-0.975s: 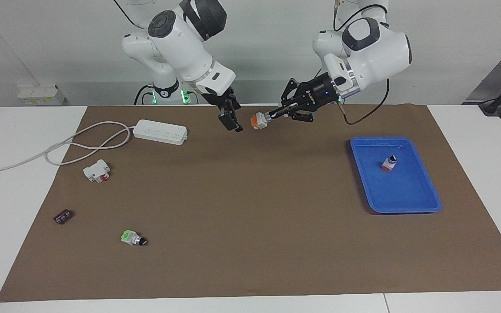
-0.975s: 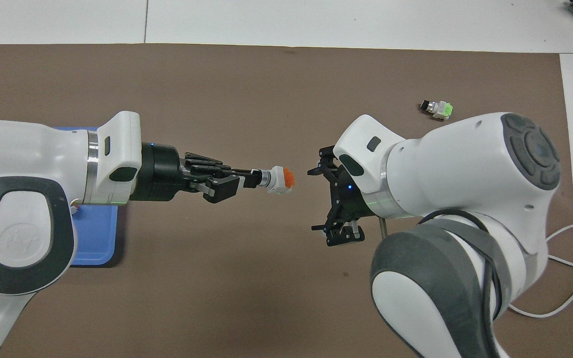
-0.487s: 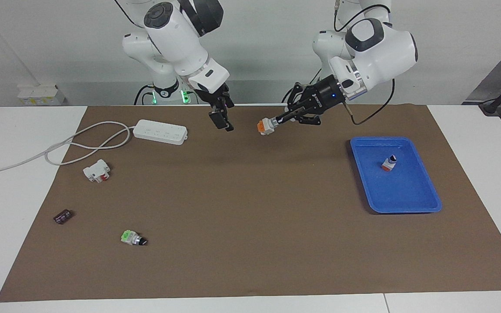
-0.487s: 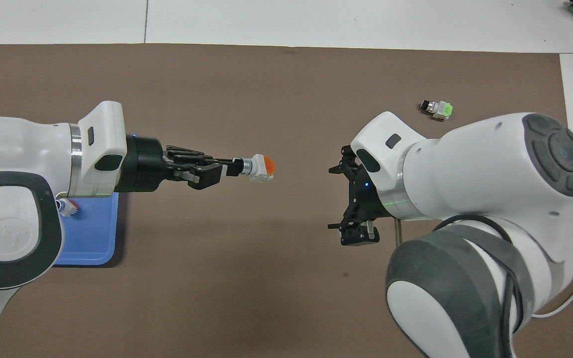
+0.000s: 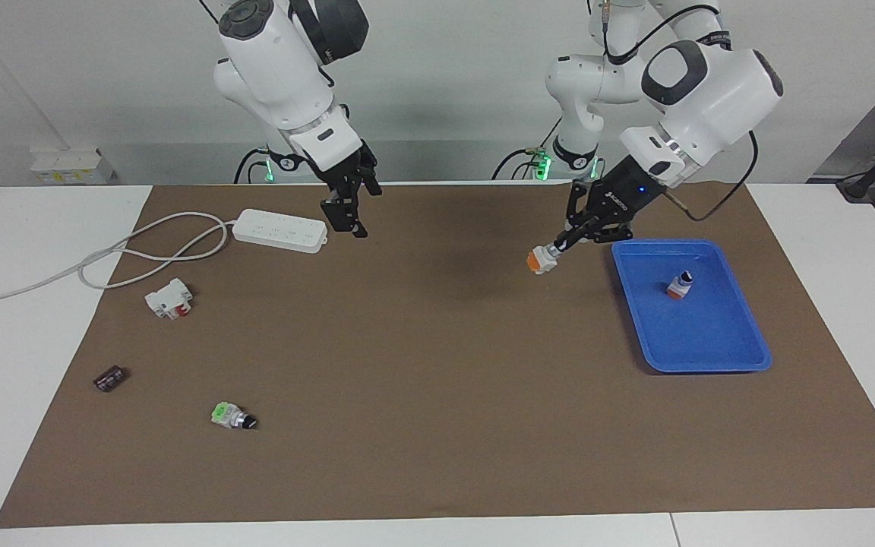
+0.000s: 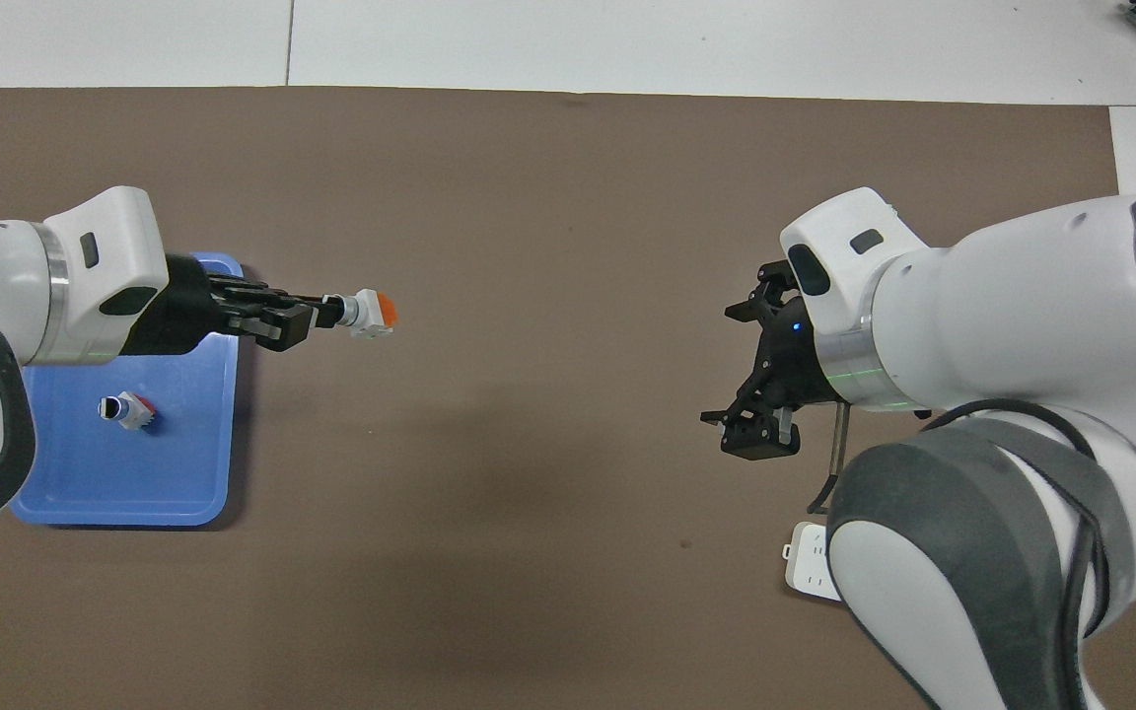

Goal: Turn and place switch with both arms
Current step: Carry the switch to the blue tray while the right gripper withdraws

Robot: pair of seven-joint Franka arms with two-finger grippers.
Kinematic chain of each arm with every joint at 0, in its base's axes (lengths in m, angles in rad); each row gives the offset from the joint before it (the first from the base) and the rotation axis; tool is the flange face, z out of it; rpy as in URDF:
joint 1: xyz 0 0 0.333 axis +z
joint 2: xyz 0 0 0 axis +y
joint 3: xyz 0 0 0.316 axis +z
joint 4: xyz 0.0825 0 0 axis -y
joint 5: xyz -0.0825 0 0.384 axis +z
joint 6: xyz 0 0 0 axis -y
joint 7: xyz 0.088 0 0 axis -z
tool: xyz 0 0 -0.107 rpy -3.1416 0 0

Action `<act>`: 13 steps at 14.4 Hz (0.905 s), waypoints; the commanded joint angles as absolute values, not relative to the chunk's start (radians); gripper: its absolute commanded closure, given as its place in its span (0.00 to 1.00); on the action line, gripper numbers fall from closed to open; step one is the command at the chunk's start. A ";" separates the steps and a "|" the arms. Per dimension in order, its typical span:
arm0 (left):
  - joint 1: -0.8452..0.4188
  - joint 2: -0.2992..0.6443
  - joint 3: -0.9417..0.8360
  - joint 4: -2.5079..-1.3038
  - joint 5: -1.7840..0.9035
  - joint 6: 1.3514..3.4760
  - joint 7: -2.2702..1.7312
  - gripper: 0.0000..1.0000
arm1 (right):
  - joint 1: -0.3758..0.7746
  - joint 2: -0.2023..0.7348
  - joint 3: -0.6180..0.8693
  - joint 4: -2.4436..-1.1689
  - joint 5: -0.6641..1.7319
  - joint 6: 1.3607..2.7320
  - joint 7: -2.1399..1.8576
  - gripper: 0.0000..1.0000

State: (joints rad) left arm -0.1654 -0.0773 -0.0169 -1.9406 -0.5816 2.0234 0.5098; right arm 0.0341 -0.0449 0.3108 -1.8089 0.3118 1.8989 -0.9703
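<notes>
The switch (image 5: 541,260) (image 6: 373,312) hangs in the air with its orange end pointing away from my left gripper (image 5: 561,245) (image 6: 327,312), which is shut on its black knob end. It is over the brown mat, just beside the blue tray (image 5: 711,349) (image 6: 183,483), on the side toward the right arm's end of the table. Another switch, red-ended, lies in that tray. My right gripper (image 5: 346,215) (image 6: 744,380) is open and holds nothing, raised over the mat next to the white power strip (image 5: 279,229).
Toward the right arm's end of the table lie the power strip with its looped cable (image 5: 141,247), a white-and-red breaker block (image 5: 169,298), a small dark block (image 5: 109,377) and a green-ended switch (image 5: 232,415). In the overhead view only a corner of the power strip (image 6: 807,572) shows.
The left arm has swung the switch away from the right gripper, down and toward the blue tray. The right gripper has drawn back toward the power strip, still open.
</notes>
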 commanded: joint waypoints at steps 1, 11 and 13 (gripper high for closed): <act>-0.097 -0.067 -0.026 -1.917 -0.432 1.979 0.491 1.00 | 0.017 -0.055 0.319 -1.804 0.276 1.870 -0.760 0.00; 0.106 -0.055 -0.026 -1.999 -0.092 1.973 0.497 1.00 | -0.081 -0.075 0.221 -1.806 0.221 1.876 -0.522 0.00; 0.150 -0.043 -0.028 -2.013 -0.066 2.003 0.508 1.00 | -0.016 -0.077 0.088 -1.807 0.221 1.870 -0.508 0.00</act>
State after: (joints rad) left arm 0.1050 -0.0517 -0.0141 -1.9936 -0.0995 1.9695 0.5056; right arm -0.0681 -0.0620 0.1908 -1.8062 0.2408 1.8893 -0.5469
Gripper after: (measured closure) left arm 0.894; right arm 0.000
